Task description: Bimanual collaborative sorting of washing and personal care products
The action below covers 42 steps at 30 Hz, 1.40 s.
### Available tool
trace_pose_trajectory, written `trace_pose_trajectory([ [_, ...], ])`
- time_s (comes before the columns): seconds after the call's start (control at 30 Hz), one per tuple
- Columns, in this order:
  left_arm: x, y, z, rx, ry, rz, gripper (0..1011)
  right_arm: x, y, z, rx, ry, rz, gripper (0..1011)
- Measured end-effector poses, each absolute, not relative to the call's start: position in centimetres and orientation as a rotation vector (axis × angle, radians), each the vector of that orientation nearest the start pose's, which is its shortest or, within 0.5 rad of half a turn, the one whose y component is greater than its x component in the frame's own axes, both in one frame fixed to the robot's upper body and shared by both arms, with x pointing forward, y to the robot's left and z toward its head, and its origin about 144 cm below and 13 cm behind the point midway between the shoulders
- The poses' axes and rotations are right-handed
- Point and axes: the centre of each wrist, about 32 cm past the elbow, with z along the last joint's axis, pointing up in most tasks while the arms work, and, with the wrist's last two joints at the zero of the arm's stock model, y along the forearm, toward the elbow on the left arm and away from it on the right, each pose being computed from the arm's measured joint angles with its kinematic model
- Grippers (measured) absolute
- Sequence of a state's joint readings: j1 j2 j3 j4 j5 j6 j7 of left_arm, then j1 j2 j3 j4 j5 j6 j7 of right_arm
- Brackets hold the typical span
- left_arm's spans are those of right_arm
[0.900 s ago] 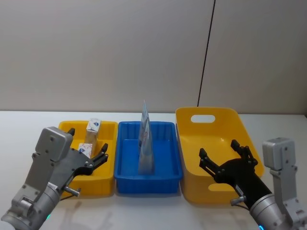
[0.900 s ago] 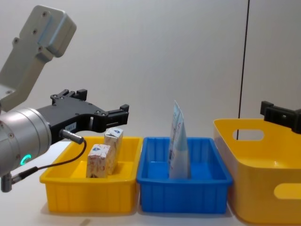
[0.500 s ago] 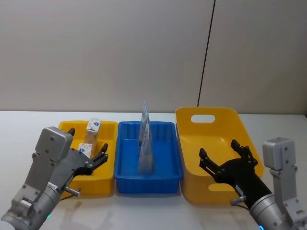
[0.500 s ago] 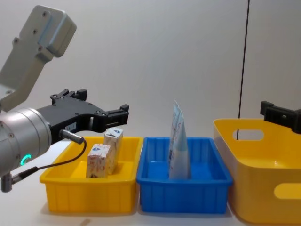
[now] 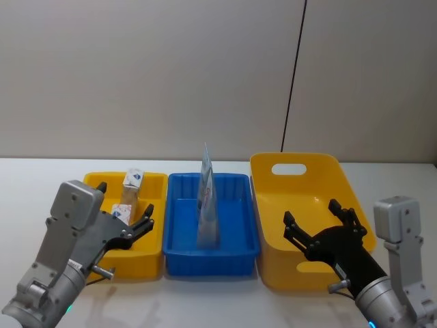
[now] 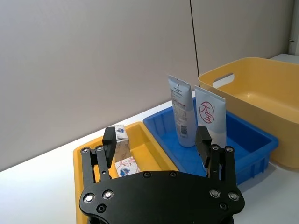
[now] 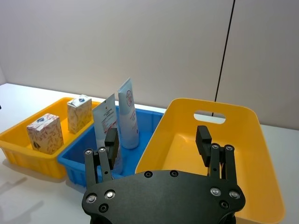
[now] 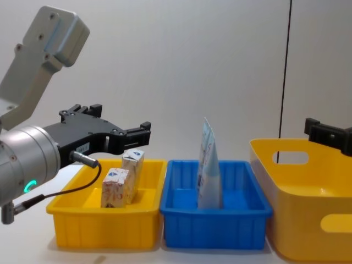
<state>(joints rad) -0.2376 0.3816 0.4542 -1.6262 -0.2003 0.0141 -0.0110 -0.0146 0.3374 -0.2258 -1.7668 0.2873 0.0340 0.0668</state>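
Two white cartons with red-pink print stand in the small yellow bin point(image 5: 156, 179), one at the back point(image 5: 133, 181) and one nearer point(image 5: 121, 212). Two tall tapered pouches stand upright in the blue bin point(image 5: 235, 205): a pale blue-white one point(image 6: 181, 112) and a white one with a red round mark point(image 6: 210, 116). My left gripper point(image 5: 126, 206) hovers open over the small yellow bin, above the cartons point(image 8: 114, 187), holding nothing. My right gripper point(image 5: 313, 220) hangs open and empty over the large yellow bin point(image 5: 300, 158).
The three bins stand side by side on a white table point(image 5: 41, 171), close to a plain wall. The large yellow bin point(image 7: 177, 149) has a handle slot in its far wall and nothing inside. Bare table lies in front of the bins.
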Motion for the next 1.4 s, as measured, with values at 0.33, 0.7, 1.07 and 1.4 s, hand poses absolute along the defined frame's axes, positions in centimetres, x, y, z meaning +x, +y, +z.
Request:
trace_pose_trajectory([
  [0.33, 50.6, 18.6, 121.0, 0.085, -0.229, 1.140, 1001, 44.3, -23.7, 118.9, 0.026, -0.075, -1.229, 1000],
  [0.7, 53.4, 15.6, 122.0, 0.177, -0.132, 1.192, 1002, 44.3, -23.7, 118.9, 0.026, -0.075, -1.229, 1000],
  [1.07, 54.2, 14.0, 122.2, 0.247, -0.088, 1.254, 1001, 44.3, -23.7, 118.9, 0.026, -0.075, -1.229, 1000],
  [1.4, 53.5, 13.8, 122.3, 0.312, -0.078, 1.310, 1001, 44.3, -23.7, 118.9, 0.026, -0.075, -1.229, 1000],
])
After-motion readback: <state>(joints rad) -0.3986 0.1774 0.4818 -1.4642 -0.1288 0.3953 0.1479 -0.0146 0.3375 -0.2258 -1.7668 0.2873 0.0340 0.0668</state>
